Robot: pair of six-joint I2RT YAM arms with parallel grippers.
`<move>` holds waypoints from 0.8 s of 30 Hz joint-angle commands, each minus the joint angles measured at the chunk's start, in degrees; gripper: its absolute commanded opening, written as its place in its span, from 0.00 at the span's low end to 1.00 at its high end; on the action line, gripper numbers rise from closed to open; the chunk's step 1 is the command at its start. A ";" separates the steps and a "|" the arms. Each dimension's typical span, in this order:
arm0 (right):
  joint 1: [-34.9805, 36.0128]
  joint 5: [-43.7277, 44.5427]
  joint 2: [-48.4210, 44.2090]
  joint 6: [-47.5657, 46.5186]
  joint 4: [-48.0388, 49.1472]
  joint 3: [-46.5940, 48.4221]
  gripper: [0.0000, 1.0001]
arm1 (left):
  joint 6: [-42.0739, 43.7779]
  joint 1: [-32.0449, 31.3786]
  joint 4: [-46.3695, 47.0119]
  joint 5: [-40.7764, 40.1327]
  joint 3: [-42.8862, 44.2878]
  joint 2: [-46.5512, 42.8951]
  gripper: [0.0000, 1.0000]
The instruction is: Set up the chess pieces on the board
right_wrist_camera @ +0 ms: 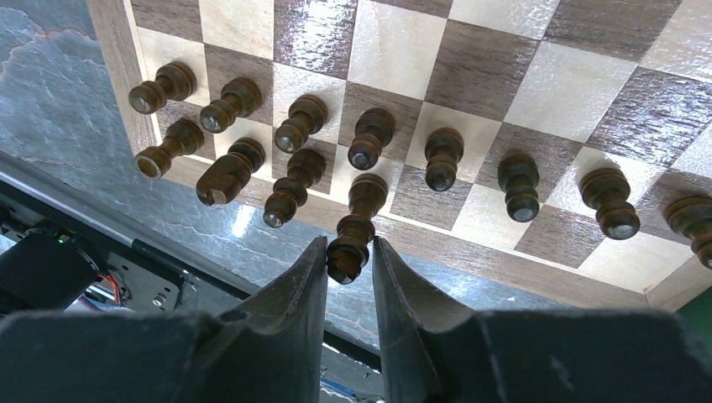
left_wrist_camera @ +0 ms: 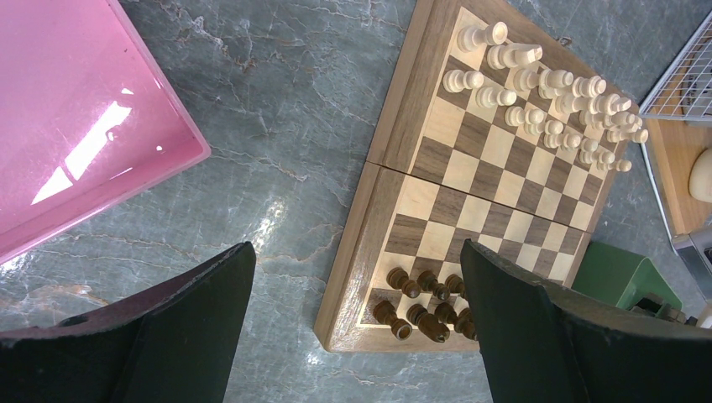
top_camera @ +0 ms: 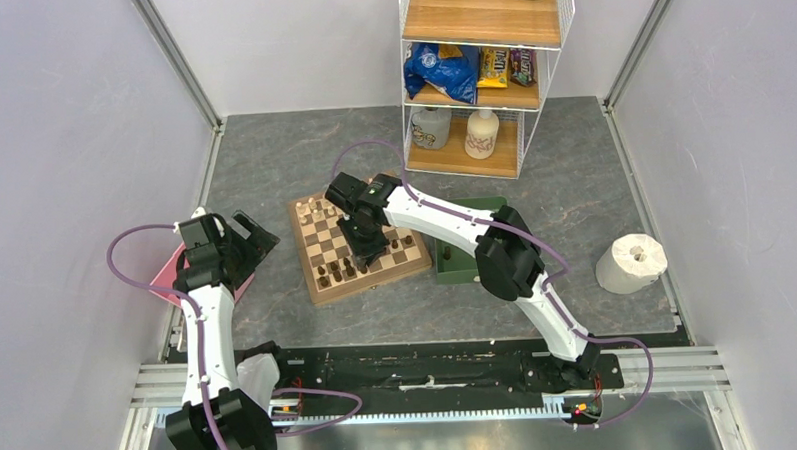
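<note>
The board (top_camera: 322, 291) lies at the table's middle. Several dark-brown chess pieces (top_camera: 338, 271) stand in its two near rows, and they show in the left wrist view (left_wrist_camera: 420, 302). Cream pieces (left_wrist_camera: 546, 92) fill the far rows. My right gripper (top_camera: 363, 248) is over the board's near rows. In the right wrist view (right_wrist_camera: 348, 252) it is shut on the head of one dark piece (right_wrist_camera: 353, 235), which stands on a back-row square of the board (right_wrist_camera: 470, 75). My left gripper (left_wrist_camera: 357, 269) is open and empty, above the table just left of the board (left_wrist_camera: 382, 210).
A pink tray (top_camera: 171, 273) lies at the far left, under my left arm. A dark-green tray (top_camera: 489, 204) sits right of the board, partly under my right arm. A wire shelf (top_camera: 479, 72) with bottles and snacks stands behind. A paper roll (top_camera: 631, 264) stands at the right.
</note>
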 commanded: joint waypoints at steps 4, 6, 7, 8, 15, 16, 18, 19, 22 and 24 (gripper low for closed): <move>0.41 0.26 0.36 -0.80 -0.96 2.51 0.37 | 1.34 0.40 0.76 1.23 0.73 -0.36 0.99; 0.41 0.18 0.02 -0.89 -0.53 2.50 0.37 | 1.29 0.36 0.79 1.18 0.73 -0.38 0.99; 0.42 0.07 -0.21 -0.95 -0.34 2.53 0.37 | 1.30 0.43 0.77 1.16 0.75 -0.37 0.99; 0.41 -0.07 -0.41 -0.93 -0.17 2.65 0.37 | 1.28 0.40 0.76 1.15 0.75 -0.35 0.99; 0.42 -0.98 -1.49 -0.30 1.29 2.39 0.37 | 1.33 0.40 0.78 1.22 0.73 -0.27 0.99; 0.41 -0.99 -1.51 -0.25 1.41 2.30 0.37 | 1.29 0.38 0.76 1.23 0.76 -0.25 0.99; 0.41 -1.14 -1.58 -0.13 1.59 2.30 0.37 | 1.28 0.43 0.76 1.24 0.73 -0.27 0.99; 0.37 -1.24 -1.56 -0.12 1.56 2.20 0.37 | 1.31 0.39 0.76 1.28 0.73 -0.25 0.99; 0.42 -1.66 -1.66 0.07 1.99 1.78 0.37 | 1.24 0.44 0.76 1.23 0.78 -0.38 0.99; 0.44 -1.72 -1.65 0.06 2.08 1.65 0.37 | 1.23 0.45 0.77 1.28 0.73 -0.36 0.99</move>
